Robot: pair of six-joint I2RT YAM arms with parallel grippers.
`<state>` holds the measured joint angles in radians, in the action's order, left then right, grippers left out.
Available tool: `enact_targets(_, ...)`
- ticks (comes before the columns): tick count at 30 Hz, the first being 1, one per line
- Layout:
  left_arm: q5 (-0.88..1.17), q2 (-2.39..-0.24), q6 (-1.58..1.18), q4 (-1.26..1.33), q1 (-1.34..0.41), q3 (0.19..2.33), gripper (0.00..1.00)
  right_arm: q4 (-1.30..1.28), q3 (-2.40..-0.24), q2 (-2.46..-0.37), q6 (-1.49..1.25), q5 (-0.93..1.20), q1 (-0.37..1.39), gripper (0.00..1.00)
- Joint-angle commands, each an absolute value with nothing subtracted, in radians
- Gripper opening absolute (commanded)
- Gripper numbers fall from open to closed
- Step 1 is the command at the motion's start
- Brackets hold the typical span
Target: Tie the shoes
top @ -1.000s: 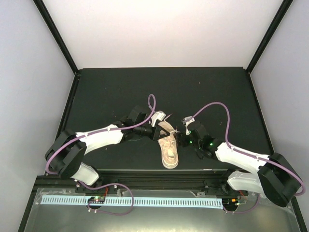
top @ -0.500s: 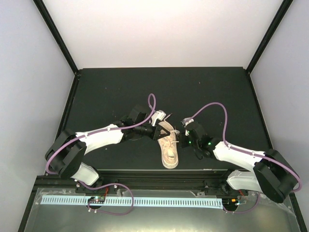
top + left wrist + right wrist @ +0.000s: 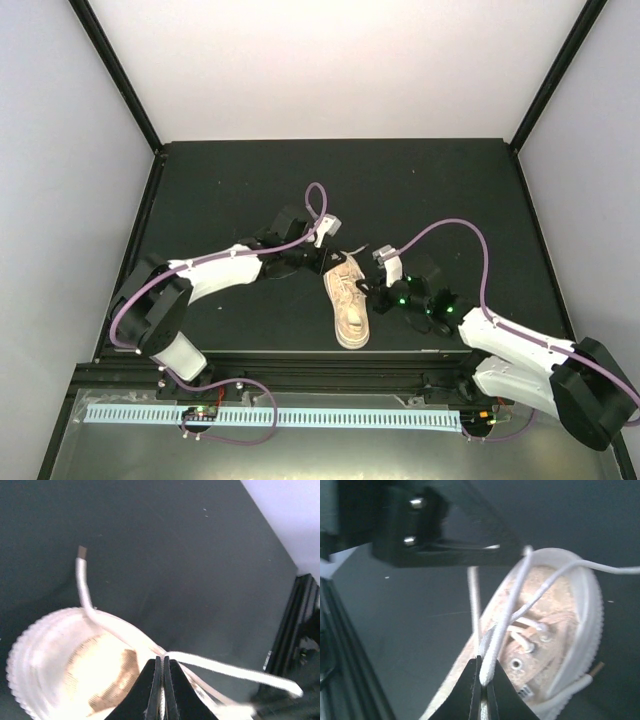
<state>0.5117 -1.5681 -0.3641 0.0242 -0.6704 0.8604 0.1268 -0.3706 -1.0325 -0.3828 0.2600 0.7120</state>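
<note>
**Sneaker (image 3: pixel 350 310) at 6 o'clock, laces (image 3: pixel 507 615) pinched from both sides**

On the top view the sneaker lies on the table (image 3: pixel 230 180) close to its 6 o'clock edge, its length running from 12 to 6. The left gripper (image 3: pixel 332 262) sits at the sneaker's 11 o'clock end. Its jaws are clenched on a lace that trails toward 4 o'clock in the left wrist view, where a loose lace tip (image 3: pixel 82 552) points to 11 o'clock. The right gripper (image 3: pixel 368 292) is at the sneaker's 3 o'clock side, clamped tight on another lace rising from the eyelets (image 3: pixel 516 664).
</note>
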Motion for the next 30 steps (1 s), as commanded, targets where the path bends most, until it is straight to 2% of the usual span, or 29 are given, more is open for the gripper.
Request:
enact_targets(1, 0.404, -1.614, -0.305, -0.023, -0.661, 0.933, 0.02, 0.222, -0.344, -1.021, -0.376, 0.451, 0.688, 0.02)
enact_targets(4, 0.334, -1.594, -0.262, -0.045, -0.661, 0.923, 0.14, 0.259, -0.335, -1.036, -0.391, 0.496, 0.674, 0.02)
enact_targets(5, 0.305, -1.572, -0.246, -0.049, -0.661, 0.911, 0.20, 0.263, -0.337, -1.046, -0.392, 0.504, 0.670, 0.02)
enact_targets(9, 0.246, -1.405, -0.152, 0.022, -0.662, 0.779, 0.56, 0.280, -0.342, -1.068, -0.403, 0.526, 0.654, 0.02)
enact_targets(12, 0.315, -1.228, -0.065, 0.153, -0.669, 0.642, 0.69, 0.293, -0.342, -1.074, -0.413, 0.541, 0.643, 0.02)
enact_targets(15, 0.417, -1.121, 0.043, 0.274, -0.692, 0.515, 0.70, 0.304, -0.342, -1.081, -0.422, 0.559, 0.632, 0.02)
enact_targets(18, 0.387, -1.091, 0.126, 0.326, -0.744, 0.466, 0.69, 0.308, -0.343, -1.084, -0.427, 0.569, 0.625, 0.02)
enact_targets(23, 0.271, -1.127, 0.254, 0.403, -0.820, 0.450, 0.68, 0.303, -0.347, -1.087, -0.425, 0.581, 0.620, 0.02)
enact_targets(30, 0.224, -1.248, 0.369, 0.455, -0.881, 0.487, 0.67, 0.307, -0.348, -1.095, -0.428, 0.587, 0.618, 0.02)
